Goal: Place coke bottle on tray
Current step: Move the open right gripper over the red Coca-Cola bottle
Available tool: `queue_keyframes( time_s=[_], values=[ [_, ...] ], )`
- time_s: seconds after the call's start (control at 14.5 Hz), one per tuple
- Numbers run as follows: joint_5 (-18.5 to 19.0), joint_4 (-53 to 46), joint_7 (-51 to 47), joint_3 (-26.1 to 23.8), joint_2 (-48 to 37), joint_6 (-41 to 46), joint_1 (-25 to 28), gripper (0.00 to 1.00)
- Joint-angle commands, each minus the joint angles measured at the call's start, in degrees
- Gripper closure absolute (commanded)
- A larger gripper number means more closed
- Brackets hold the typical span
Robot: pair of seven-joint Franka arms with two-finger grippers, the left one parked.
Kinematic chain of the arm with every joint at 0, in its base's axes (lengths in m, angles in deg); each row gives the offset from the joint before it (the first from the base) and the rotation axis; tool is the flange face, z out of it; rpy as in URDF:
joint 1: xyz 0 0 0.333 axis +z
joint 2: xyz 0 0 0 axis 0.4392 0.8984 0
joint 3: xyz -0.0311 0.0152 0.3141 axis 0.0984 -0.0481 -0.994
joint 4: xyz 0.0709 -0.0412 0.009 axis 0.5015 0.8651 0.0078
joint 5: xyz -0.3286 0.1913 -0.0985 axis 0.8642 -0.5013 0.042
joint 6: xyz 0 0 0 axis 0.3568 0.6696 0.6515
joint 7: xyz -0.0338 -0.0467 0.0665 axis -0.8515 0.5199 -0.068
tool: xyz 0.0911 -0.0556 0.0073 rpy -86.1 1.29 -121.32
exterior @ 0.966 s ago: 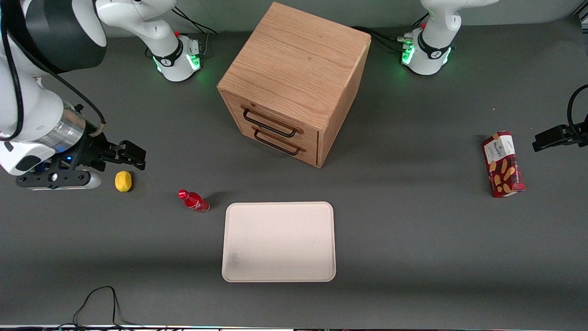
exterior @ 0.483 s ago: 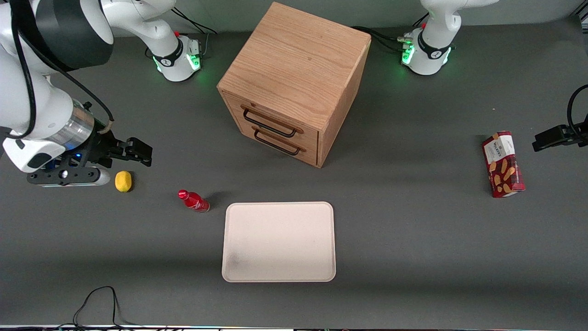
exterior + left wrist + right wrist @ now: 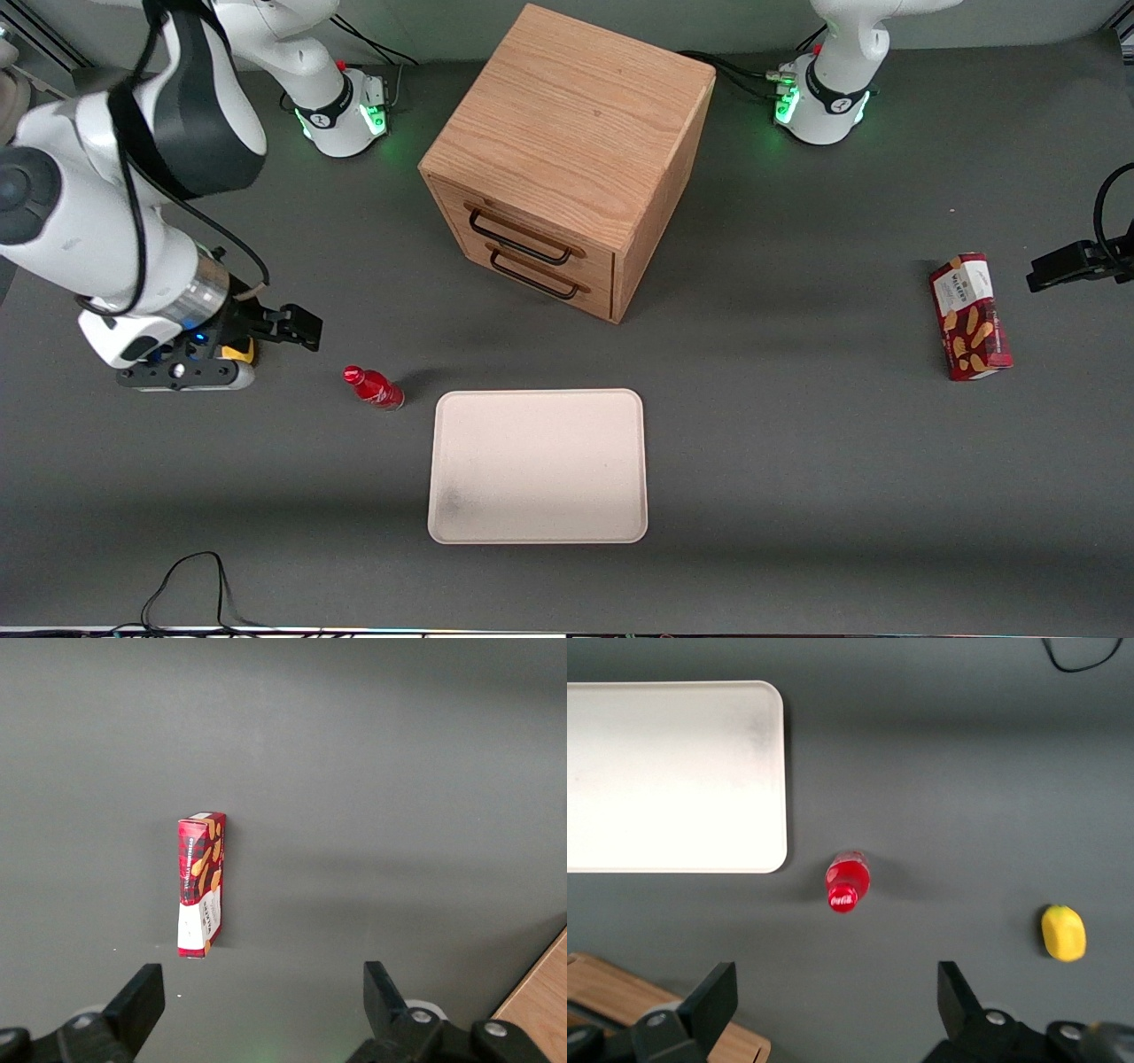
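Note:
The coke bottle (image 3: 374, 388), small, shiny and red with a red cap, stands on the dark table just beside the tray (image 3: 538, 465), toward the working arm's end. It also shows in the right wrist view (image 3: 847, 880), apart from the cream-pink tray (image 3: 673, 771), which has nothing on it. My right gripper (image 3: 303, 330) hovers above the table, a short way from the bottle and slightly farther from the front camera. Its jaws are open and empty (image 3: 835, 985), with the bottle not between them.
A yellow lemon (image 3: 239, 352) lies under my wrist, partly hidden; it shows whole in the right wrist view (image 3: 1063, 932). The wooden drawer box (image 3: 567, 159) stands farther back. A red snack box (image 3: 970, 316) lies toward the parked arm's end. A black cable (image 3: 186, 576) lies near the front edge.
My right arm has swung toward the bottle and a little nearer the front camera, now covering part of the lemon. The bottle and tray have not moved.

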Motion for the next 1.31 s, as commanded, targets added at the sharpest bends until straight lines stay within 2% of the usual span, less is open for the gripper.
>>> queue_keyframes(
  time_s=[0.0,0.21,0.41,0.83,1.24],
  values=[
    [-0.9,8.9,-0.6,-0.5,-1.7,-9.2,0.7,0.00],
    [-0.8,16.0,-0.4,-0.9,-1.2,-19.7,0.7,0.00],
    [-0.8,20.0,-0.2,-1.6,-0.6,-25.8,0.7,0.00],
    [-0.8,23.7,0.2,-1.6,2.4,-32.6,0.7,0.00],
    [-0.2,23.7,0.2,-2.0,4.6,-33.9,0.7,0.00]
  ],
)
